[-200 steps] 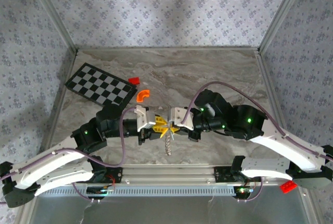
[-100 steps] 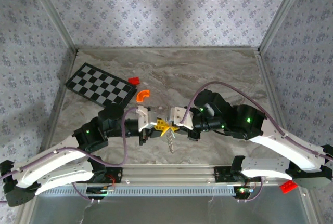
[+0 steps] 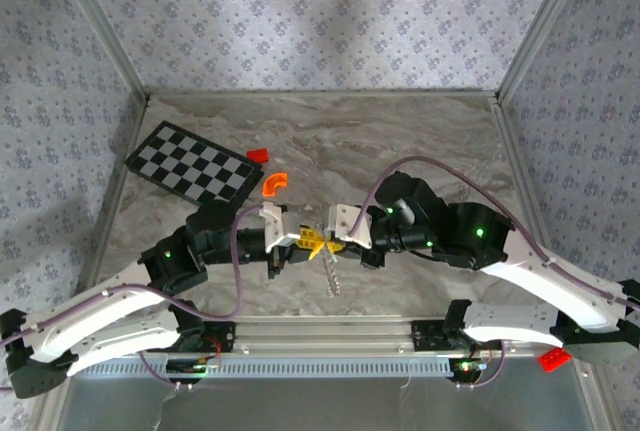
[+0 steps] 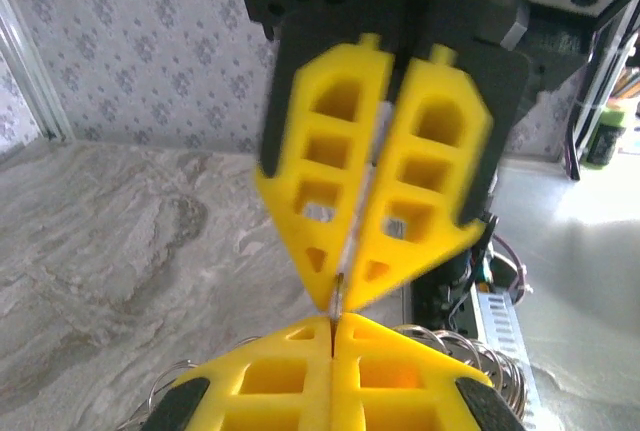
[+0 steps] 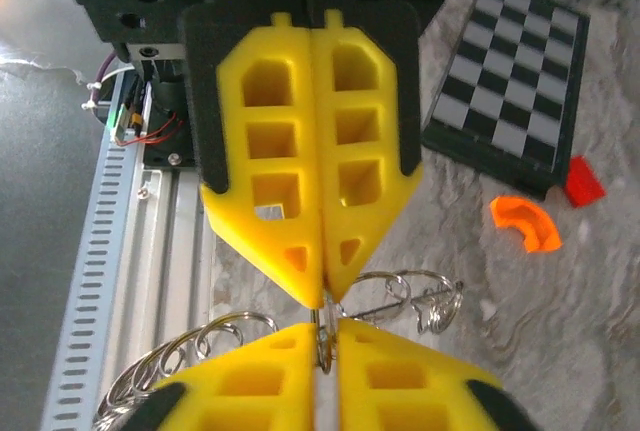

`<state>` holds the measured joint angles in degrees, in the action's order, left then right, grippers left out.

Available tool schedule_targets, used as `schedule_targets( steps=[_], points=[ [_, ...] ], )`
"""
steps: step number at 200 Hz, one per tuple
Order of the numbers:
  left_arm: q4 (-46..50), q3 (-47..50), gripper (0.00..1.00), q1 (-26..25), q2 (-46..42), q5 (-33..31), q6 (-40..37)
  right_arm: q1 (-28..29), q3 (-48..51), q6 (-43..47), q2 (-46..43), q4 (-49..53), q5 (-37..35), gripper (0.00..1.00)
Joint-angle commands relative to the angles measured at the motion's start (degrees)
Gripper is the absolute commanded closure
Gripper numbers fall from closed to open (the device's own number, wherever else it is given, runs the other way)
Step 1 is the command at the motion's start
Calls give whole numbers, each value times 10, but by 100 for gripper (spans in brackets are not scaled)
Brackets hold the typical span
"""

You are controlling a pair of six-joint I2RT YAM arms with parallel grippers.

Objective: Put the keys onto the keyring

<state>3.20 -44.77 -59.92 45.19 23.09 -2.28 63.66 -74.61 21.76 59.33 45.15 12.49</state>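
Pinching the keyring [image 3: 330, 273], the left gripper [image 5: 322, 291] is shut tight, while fingers [image 5: 400, 381] of the right gripper [image 4: 338, 291] seem barely parted around its wire.

Shiny metal keyring [image 5: 410, 301], matt yellow plastic jaws

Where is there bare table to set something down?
Bare: far right of the table, between back wall and right arm; also far centre beyond the orange piece. Crowded: centre, where left gripper and right gripper meet at the keyring; checkerboard fills far left.
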Motion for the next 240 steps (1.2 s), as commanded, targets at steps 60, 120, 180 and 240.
schedule_targets(
  steps=[60, 120, 180, 240],
  points=[
    [-195, 44, 100, 0, -49, 58, 54, -26, 94, -64, -107, -124, 72, 69],
    [-218, 46, 100, 0, -64, 85, 64, -37, 125, -72, -127, -191, 116, 67],
    [-318, 87, 100, 0, -65, 69, 93, -38, 169, -108, -150, -314, 129, 66],
    [-377, 103, 100, 0, -48, 63, 107, -39, 170, -124, -138, -342, 140, 73]
  ],
)
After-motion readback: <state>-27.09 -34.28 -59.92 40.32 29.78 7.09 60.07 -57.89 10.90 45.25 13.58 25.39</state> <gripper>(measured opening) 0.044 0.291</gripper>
